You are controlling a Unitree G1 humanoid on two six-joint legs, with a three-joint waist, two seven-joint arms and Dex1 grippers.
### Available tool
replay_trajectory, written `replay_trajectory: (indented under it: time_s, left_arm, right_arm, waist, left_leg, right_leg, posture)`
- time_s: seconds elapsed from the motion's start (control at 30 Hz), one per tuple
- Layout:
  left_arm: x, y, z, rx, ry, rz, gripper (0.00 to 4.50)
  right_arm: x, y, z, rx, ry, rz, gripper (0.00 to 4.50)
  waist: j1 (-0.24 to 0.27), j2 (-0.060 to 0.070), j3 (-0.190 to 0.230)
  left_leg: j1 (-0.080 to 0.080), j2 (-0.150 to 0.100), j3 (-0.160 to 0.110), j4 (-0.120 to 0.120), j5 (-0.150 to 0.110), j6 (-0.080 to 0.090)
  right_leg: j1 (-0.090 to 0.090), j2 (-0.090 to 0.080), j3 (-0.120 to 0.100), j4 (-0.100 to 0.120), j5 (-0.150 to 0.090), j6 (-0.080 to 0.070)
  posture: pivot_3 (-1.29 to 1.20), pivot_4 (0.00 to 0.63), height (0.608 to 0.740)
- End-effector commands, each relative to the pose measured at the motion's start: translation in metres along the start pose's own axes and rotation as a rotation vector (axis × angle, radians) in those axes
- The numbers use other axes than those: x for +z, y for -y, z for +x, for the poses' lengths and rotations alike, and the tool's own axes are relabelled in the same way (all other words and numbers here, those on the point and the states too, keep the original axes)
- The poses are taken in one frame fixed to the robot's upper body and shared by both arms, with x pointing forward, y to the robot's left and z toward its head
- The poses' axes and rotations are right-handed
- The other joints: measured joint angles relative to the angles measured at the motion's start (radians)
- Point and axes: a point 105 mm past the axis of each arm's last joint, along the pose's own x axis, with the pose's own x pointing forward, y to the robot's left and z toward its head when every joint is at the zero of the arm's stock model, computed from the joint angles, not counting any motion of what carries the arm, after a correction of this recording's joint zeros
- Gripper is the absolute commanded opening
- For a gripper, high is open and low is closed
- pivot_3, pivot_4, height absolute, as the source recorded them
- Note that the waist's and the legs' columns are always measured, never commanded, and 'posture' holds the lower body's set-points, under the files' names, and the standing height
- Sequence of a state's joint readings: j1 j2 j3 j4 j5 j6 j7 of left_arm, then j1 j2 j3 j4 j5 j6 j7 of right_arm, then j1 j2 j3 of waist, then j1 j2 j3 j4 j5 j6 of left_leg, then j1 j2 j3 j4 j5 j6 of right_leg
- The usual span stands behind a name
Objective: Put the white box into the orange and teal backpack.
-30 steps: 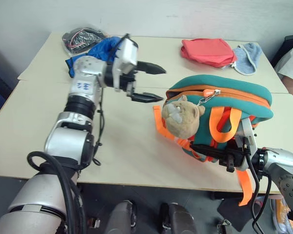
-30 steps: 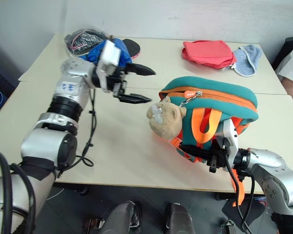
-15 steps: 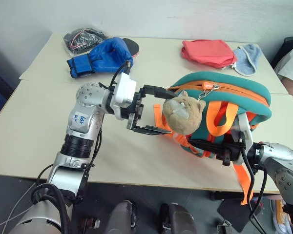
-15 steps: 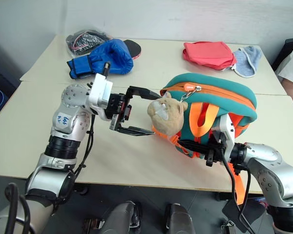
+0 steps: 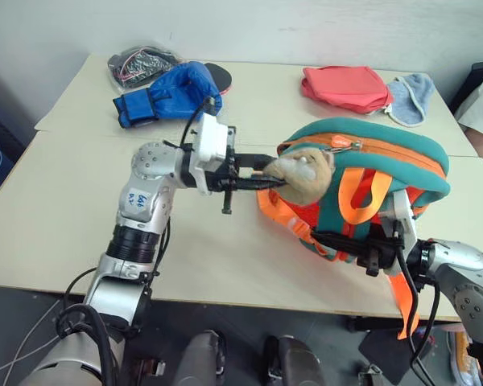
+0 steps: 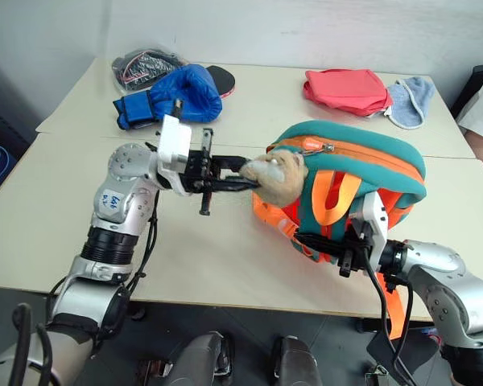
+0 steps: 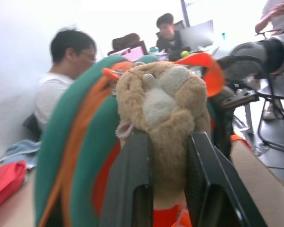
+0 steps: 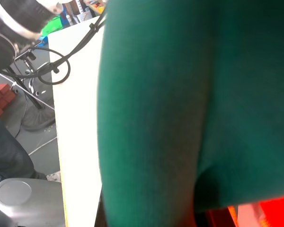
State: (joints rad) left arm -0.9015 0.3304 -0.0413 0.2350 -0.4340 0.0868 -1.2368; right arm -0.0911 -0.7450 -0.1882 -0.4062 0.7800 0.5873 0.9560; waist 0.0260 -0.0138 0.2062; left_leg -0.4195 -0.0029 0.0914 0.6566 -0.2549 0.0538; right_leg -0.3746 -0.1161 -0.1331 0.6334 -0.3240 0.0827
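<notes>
The orange and teal backpack (image 5: 370, 173) lies on the beige bench (image 5: 56, 209) toward its right side, close to the near edge, with its zipper line running along the top and its orange straps (image 5: 362, 189) hanging down the front. A tan plush animal toy (image 5: 302, 173) hangs at the backpack's left end. The left end effector (image 5: 262, 181) reaches in level from the left, and its two black fingers (image 7: 132, 189) are drawn narrow and clamped on the plush toy, one finger on each side of its body, as the left wrist view shows plainly. The right end effector (image 5: 346, 244) sits at the backpack's lower front near the bench's near edge, its fingers closed in among the teal fabric and orange straps; what exactly they pinch cannot be told.

Along the far edge of the bench lie a blue boxing glove (image 5: 169, 92) and a dark bundle of cords (image 5: 141, 63) at the far left corner, with a flat red pouch (image 5: 342, 84) and a light blue cloth (image 5: 410, 95) toward the far right.

Two people (image 7: 61, 80) sit in the background of the left wrist view.
</notes>
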Motion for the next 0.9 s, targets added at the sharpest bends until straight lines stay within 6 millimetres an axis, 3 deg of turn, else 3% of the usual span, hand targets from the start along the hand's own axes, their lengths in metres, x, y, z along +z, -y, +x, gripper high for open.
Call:
replay_trajectory:
  time_s: [0.03,0.17,0.27,0.57,0.7,0.9]
  left_arm:
    - [0.016,-0.041,-0.02,0.212,0.024,0.01,0.39]
    - [0.003,-0.076,-0.04,0.429,-0.047,-0.061,0.39]
    - [-0.029,-0.088,-0.051,0.561,-0.209,-0.147,0.39]
    - [-0.097,-0.056,-0.04,0.529,-0.4,-0.407,0.39]
    - [-0.136,-0.017,-0.039,0.421,-0.516,-0.439,0.39]
    - [-0.118,-0.015,-0.07,0.456,-0.383,-0.4,0.39]
  right_arm:
    - [0.007,-0.003,-0.005,-0.021,0.036,-0.021,0.0]
    - [0.006,-0.003,-0.01,-0.046,0.05,-0.009,0.0]
    - [0.006,-0.003,-0.012,-0.07,0.074,-0.002,0.0]
    - [0.005,-0.004,-0.017,-0.108,0.111,0.01,0.0]
    - [0.004,-0.002,-0.017,-0.122,0.127,0.012,0.0]
    - [-0.002,0.007,-0.023,-0.184,0.123,-0.04,0.0]
  waist:
    - [0.002,0.0,0.0]
    - [0.002,0.0,0.0]
    - [0.001,0.0,0.0]
    - [0.005,0.0,0.0]
    - [0.001,0.0,0.0]
    - [0.0,0.0,0.0]
  left_leg:
    - [0.0,0.0,0.0,0.0,0.0,0.0]
    - [0.0,0.0,0.0,0.0,0.0,0.0]
    - [0.0,-0.001,0.0,0.0,0.0,0.0]
    - [-0.001,-0.001,0.0,0.0,0.0,0.001]
    - [0.001,-0.001,0.001,-0.001,-0.001,0.0]
    - [0.002,0.0,0.001,-0.002,0.0,0.0]
  right_leg:
    - [0.0,0.0,0.0,0.0,0.0,0.0]
    - [0.0,0.0,0.0,0.0,0.0,0.0]
    - [0.0,0.0,0.0,0.0,0.0,0.001]
    - [-0.001,0.0,0.0,0.003,0.0,0.001]
    - [0.0,0.0,0.001,0.002,0.0,0.001]
    - [-0.001,0.0,0.001,0.001,0.0,0.001]
  posture:
    - [0.0,0.15,0.74]
    - [0.0,0.15,0.74]
    - [0.0,0.15,0.74]
    - [0.0,0.15,0.74]
    - [0.0,0.15,0.74]
    - [0.0,0.15,0.74]
